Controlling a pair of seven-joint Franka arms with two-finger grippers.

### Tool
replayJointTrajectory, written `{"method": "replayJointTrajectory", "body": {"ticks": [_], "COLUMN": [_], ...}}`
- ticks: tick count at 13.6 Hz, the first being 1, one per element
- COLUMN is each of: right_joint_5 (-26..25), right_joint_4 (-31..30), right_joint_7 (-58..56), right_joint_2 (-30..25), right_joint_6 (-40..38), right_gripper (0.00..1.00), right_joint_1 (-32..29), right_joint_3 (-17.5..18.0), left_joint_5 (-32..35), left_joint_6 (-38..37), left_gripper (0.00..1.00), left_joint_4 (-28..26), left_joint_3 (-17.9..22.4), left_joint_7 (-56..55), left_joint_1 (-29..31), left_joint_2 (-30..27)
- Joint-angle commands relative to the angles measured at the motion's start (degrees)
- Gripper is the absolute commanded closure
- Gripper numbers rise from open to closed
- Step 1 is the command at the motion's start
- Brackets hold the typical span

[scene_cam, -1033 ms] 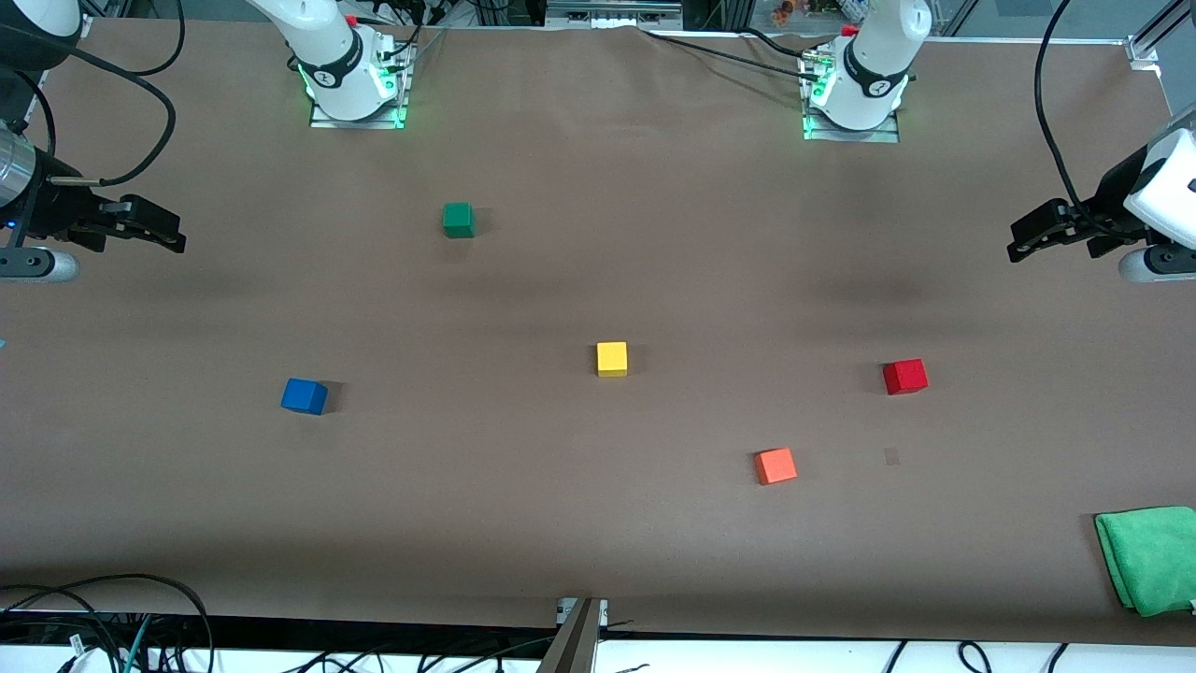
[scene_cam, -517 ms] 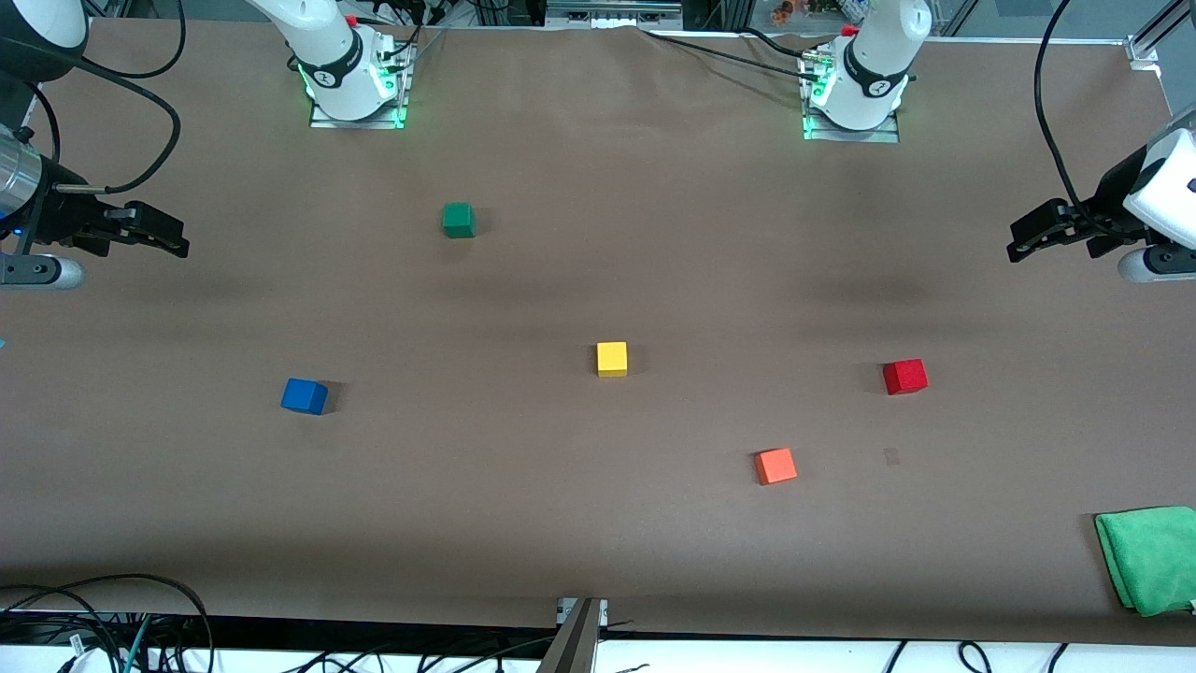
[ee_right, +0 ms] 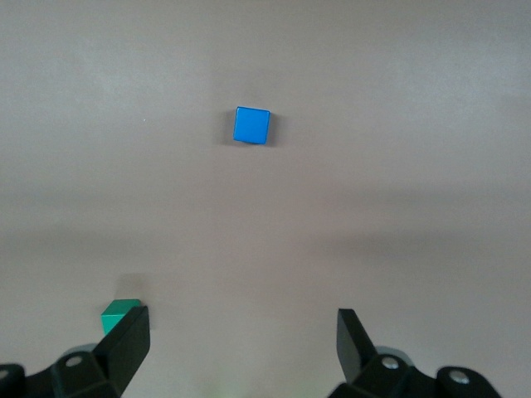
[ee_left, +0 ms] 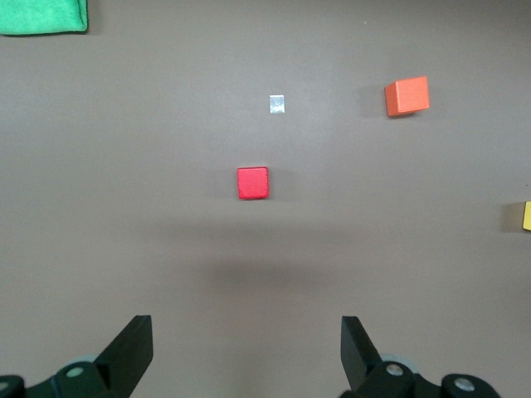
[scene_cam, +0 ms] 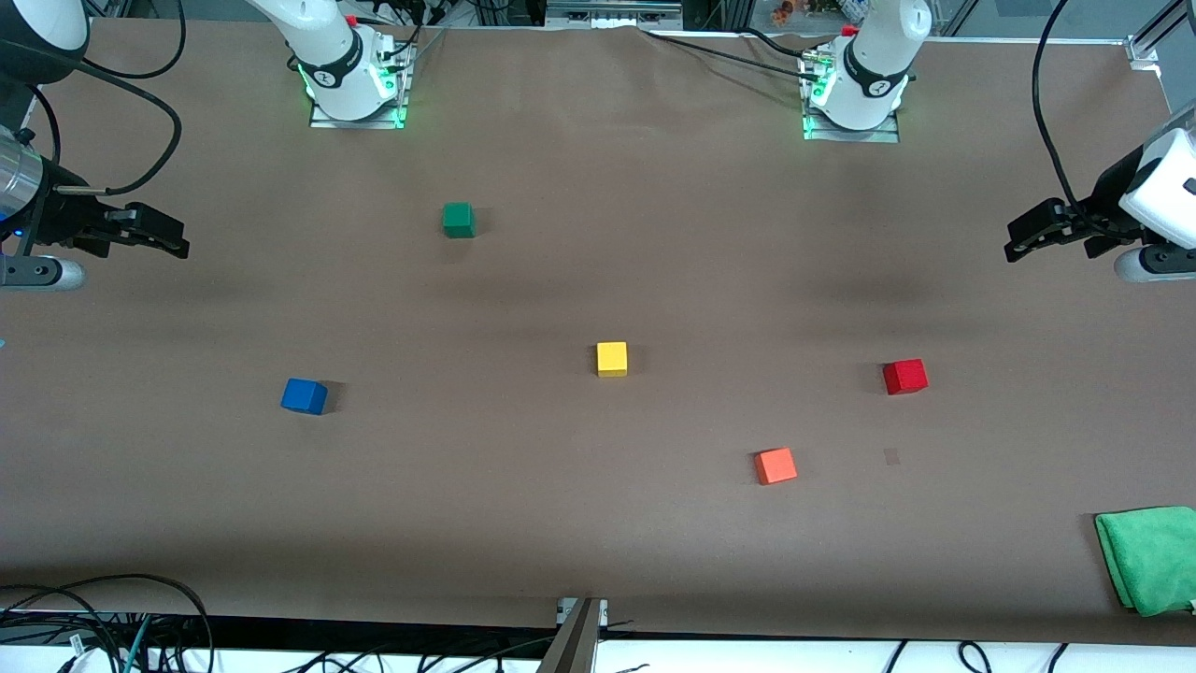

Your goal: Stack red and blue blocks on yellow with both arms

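Observation:
The yellow cube (scene_cam: 612, 359) sits mid-table. The deep red cube (scene_cam: 904, 377) lies toward the left arm's end and shows in the left wrist view (ee_left: 253, 183). The blue cube (scene_cam: 305, 396) lies toward the right arm's end and shows in the right wrist view (ee_right: 251, 126). My left gripper (scene_cam: 1018, 245) hangs open and empty high over the table's end, the red cube ahead of it (ee_left: 246, 352). My right gripper (scene_cam: 173, 241) hangs open and empty high over its end, the blue cube ahead of it (ee_right: 241, 348).
An orange-red cube (scene_cam: 775, 465) lies nearer the front camera than the red cube, beside it. A dark green cube (scene_cam: 458, 220) sits nearer the bases. A green cloth (scene_cam: 1149, 558) lies at the left arm's end near the front edge. A small pale marker (scene_cam: 891, 456) lies by the red cube.
The right gripper stayed at about the same height between the earliest frame and now. The left gripper shifted very slightly. The cubes have not moved.

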Motion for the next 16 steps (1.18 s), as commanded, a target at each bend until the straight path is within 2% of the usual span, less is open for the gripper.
{"method": "replayJointTrajectory", "body": {"ticks": [1,16], "right_joint_5": [-0.63,-0.63], "right_joint_4": [1.14,1.06], "right_joint_7": [0.60,0.60], "right_joint_2": [0.51,0.60], "right_joint_6": [-0.08,0.09], "right_gripper": [0.00,0.00], "right_joint_1": [-0.35,-0.35], "right_joint_3": [0.45,0.45], "left_joint_5": [0.68,0.95], "left_joint_6": [-3.11,-1.45], "left_gripper": [0.00,0.00], "left_joint_4": [1.31,2.01], "left_joint_3": [-0.71,-0.80], "left_joint_7": [0.03,-0.33], "left_joint_1": [-0.27,0.35], "left_joint_2": [-0.01,-0.02]}}
